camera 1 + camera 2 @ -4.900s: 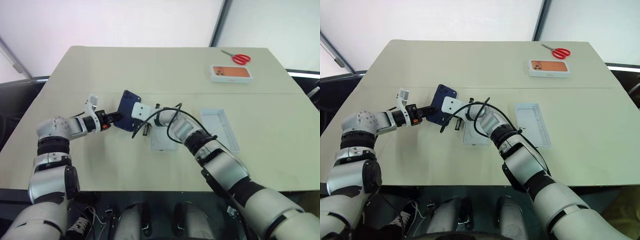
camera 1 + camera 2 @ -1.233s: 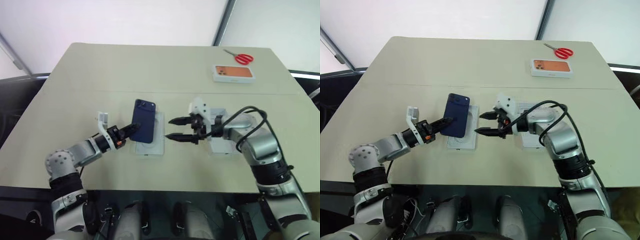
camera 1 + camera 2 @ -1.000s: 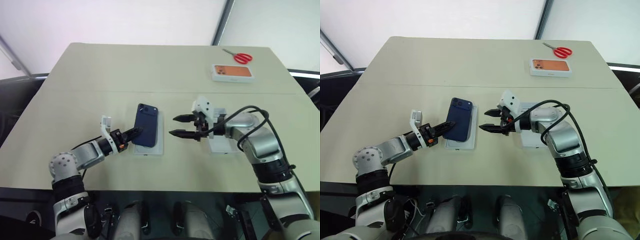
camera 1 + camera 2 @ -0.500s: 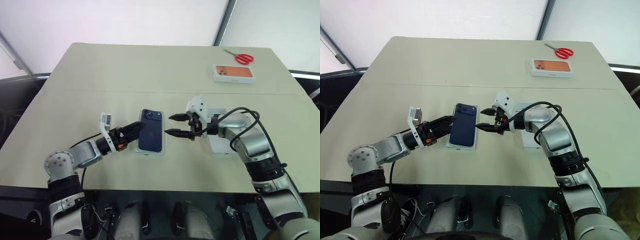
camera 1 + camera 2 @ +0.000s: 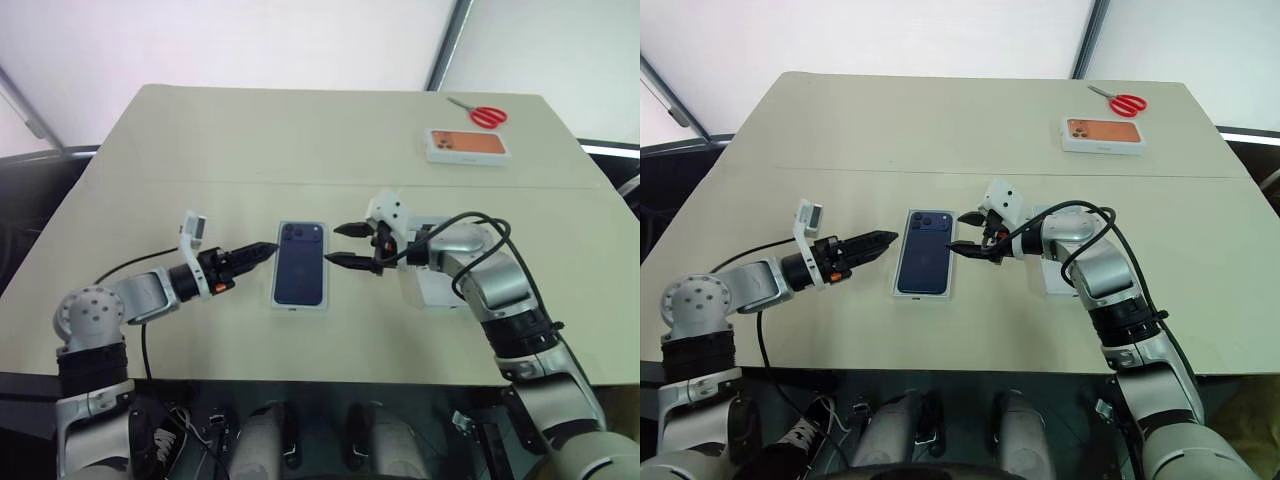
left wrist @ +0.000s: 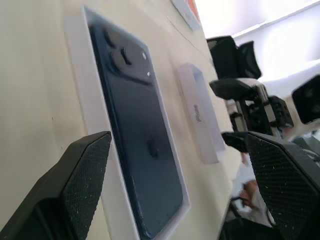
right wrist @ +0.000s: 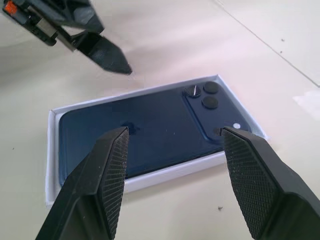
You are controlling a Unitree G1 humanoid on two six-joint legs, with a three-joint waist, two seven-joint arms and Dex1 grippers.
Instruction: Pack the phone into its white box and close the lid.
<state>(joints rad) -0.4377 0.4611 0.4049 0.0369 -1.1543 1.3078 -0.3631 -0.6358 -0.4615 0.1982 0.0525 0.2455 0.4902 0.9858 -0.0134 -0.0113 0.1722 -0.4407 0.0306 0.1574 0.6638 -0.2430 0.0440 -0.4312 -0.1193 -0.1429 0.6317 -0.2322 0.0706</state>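
Observation:
The dark navy phone lies back-up and flat inside the shallow white box, camera bump at its far end. My left gripper hovers just left of the box, open and empty, pointing at the phone's edge. On the other side of the box my right gripper is open, its fingertips close to the phone's far right corner without touching it. The white lid lies on the table under my right forearm, partly hidden. In the right wrist view the phone fills the box.
A box printed with an orange phone and red-handled scissors lie at the far right of the beige table. A black cable loops over my right arm.
My left gripper opened and let go of the phone, which dropped from tilted to flat in the box. That gripper then drew back to the left. The right gripper opened too, rising and turning.

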